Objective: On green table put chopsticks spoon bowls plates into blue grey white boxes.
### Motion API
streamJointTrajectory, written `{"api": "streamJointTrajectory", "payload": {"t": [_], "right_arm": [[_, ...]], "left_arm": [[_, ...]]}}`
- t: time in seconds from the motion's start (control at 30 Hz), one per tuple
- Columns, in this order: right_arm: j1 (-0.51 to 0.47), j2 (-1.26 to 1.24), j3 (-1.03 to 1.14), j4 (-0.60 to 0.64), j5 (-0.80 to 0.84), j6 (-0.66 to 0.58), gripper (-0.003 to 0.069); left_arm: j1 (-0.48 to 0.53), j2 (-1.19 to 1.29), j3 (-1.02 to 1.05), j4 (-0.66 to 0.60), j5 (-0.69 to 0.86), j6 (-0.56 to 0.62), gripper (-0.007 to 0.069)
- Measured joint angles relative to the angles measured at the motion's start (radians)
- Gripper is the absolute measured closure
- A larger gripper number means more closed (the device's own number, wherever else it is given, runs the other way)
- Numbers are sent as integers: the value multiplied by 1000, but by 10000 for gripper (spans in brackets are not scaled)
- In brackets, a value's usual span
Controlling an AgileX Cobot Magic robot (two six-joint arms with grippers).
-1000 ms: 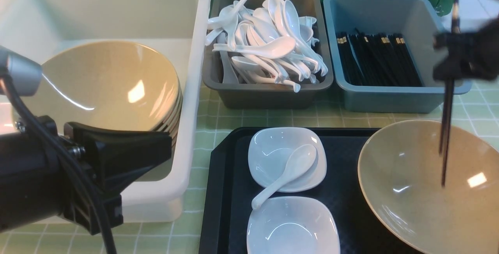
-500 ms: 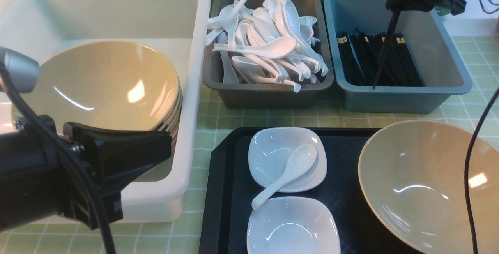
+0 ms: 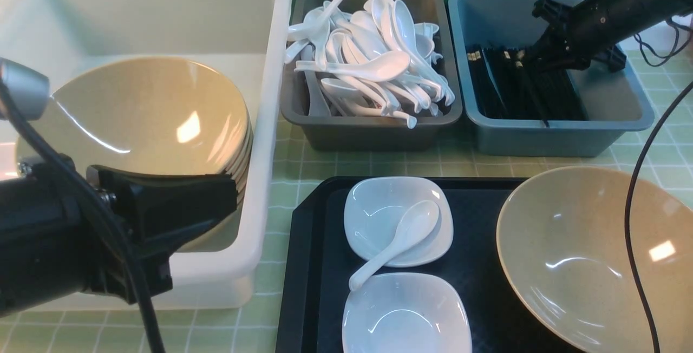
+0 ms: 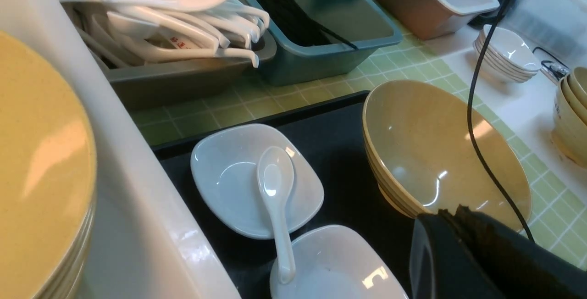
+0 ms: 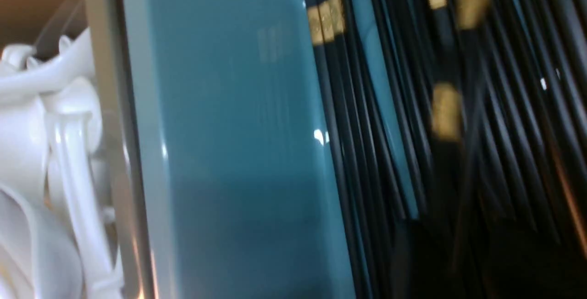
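On the green table (image 3: 379,168), my right gripper (image 3: 533,52) hangs low inside the blue box (image 3: 541,139), right over the black chopsticks (image 3: 520,87) lying there. Its jaws are partly open. One stick's tip pokes over the box's front rim. The grey box (image 3: 373,133) is heaped with white spoons. The white box (image 3: 270,125) holds stacked beige bowls (image 3: 146,120). On the black tray (image 3: 319,266) sit two white plates (image 3: 373,207) (image 3: 406,315), a spoon (image 3: 400,236) across them, and a beige bowl (image 3: 568,255). My left gripper (image 4: 451,209) is shut and empty by the tub.
A black cable (image 3: 633,234) droops across the tray's bowl. In the left wrist view, beyond the cloth's right edge, stand stacked white bowls (image 4: 509,53), stacked beige bowls (image 4: 573,106) and a brown box (image 4: 431,1).
The right gripper carried a hanging pair of chopsticks from above the tray's bowl to the blue box and dropped low. The pair now lies slanted on the others. The left arm barely moved.
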Motion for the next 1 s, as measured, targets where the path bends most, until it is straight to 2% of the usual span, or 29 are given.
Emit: {"api": "streamJointTrajectory", "payload": {"t": [0.13, 0.23, 0.33, 0.5, 0.57, 0.6, 0.7, 0.83, 1.0], "right_arm": [[0, -67, 0, -99, 37, -4, 278], [0, -140, 0, -184, 83, 1, 228], [1, -228, 0, -259, 142, 5, 209], [66, -451, 0, -333, 262, -23, 202], [108, -528, 13, -334, 266, -27, 202], [113, -537, 20, -334, 265, -30, 202], [200, -676, 98, -333, 250, -63, 202], [319, -900, 365, -330, 194, -99, 202], [412, -1144, 709, -331, 139, -127, 202]], "left_arm": [[0, 48, 0, 34, -2, -64, 624], [0, 80, -3, 64, -2, -109, 620], [0, 112, -33, 105, 11, -129, 594], [0, 217, -172, 178, 91, -176, 458], [0, 263, -214, 184, 152, -193, 386], [0, 274, -221, 184, 159, -195, 379], [-11, 342, -256, 185, 245, -200, 260], [-98, 418, -264, 195, 301, -176, 110], [-238, 510, -331, 291, 349, -179, 29]]}}
